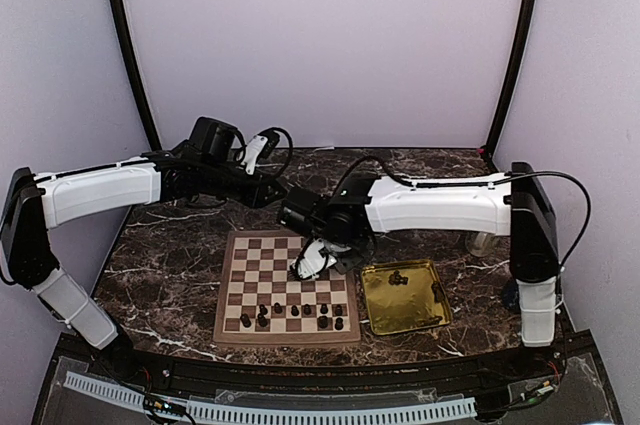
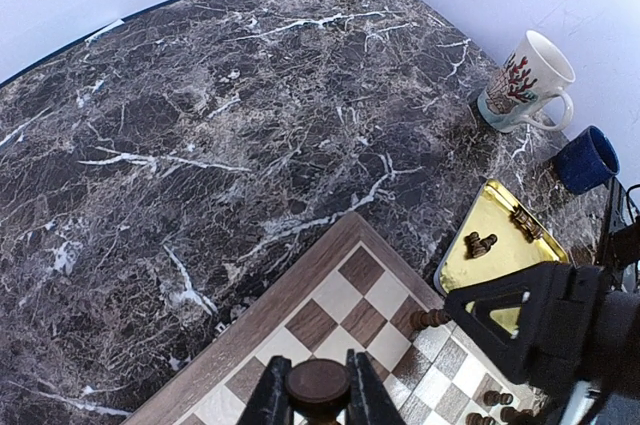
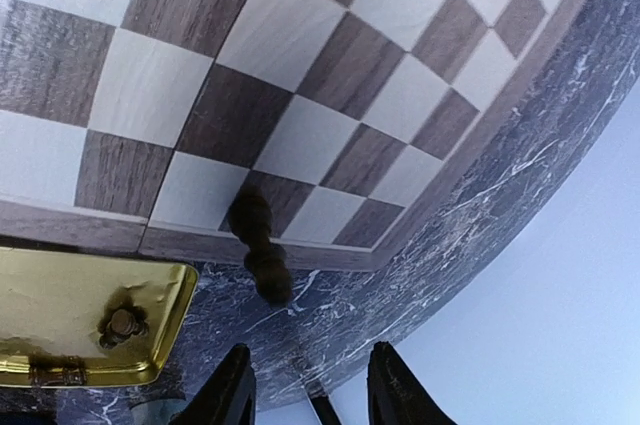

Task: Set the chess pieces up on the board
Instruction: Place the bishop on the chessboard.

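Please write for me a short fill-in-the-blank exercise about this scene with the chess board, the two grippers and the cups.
The left gripper is ____ on a small dark brown chess piece.
In the top view, the shiny gold rectangular tray lies to the ____ of the square wooden checkered board.
The right gripper, holding nothing, is ____.
Beside the white mug with a red pattern stands a ____ cup.
Missing words: shut, right, open, blue.

The board (image 1: pixel 262 263) is checkered tan and dark brown; chess pieces (image 1: pixel 296 311) brown-black; worktop (image 1: pixel 170 245) dark, white-veined marble; tray (image 1: pixel 410 313) gold; mug (image 2: pixel 522 80) white, red-patterned; cup (image 2: pixel 587 158) blue.
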Robot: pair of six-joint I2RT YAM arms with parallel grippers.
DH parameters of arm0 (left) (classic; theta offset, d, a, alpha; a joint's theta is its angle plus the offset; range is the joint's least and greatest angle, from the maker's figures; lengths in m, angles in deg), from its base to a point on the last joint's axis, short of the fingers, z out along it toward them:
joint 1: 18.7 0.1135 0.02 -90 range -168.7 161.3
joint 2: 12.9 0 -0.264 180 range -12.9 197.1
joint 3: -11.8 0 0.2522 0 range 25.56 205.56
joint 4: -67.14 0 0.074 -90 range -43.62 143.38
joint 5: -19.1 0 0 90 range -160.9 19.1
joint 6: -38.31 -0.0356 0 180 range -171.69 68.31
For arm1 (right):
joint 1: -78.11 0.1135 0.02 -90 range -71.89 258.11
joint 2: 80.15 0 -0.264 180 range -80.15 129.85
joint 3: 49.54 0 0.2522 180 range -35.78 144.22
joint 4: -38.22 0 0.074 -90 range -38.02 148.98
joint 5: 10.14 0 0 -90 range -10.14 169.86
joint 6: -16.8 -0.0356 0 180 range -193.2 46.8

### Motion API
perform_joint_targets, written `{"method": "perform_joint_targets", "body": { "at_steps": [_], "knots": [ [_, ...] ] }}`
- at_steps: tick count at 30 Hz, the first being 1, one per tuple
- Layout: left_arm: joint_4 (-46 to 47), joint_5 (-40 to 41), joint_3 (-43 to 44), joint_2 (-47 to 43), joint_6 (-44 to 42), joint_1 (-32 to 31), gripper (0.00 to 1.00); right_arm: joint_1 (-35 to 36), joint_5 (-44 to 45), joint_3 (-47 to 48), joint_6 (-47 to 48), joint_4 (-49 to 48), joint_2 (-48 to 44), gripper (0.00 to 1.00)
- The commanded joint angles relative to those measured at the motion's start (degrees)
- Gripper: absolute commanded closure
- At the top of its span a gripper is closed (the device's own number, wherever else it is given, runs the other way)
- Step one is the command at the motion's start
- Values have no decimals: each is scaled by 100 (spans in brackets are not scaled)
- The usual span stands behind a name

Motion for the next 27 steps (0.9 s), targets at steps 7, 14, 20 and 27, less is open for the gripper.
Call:
{"method": "perform_joint_targets", "body": {
  "at_steps": [7,14,20,27],
  "knots": [
    [-151,-408,71,297,-53,13,90,-1469,-4377,832,-1198,675,-983,57],
    [-246,-508,152,538,-58,22,89,-2308,-6735,-92,-2016,26,-900,57],
    [-299,-572,223,693,-74,22,88,-2306,-6673,-771,-2603,-885,-948,57],
    [-343,-667,269,793,-54,22,87,-2166,-6104,-1072,-2909,-1500,-846,55]
  ]
}}
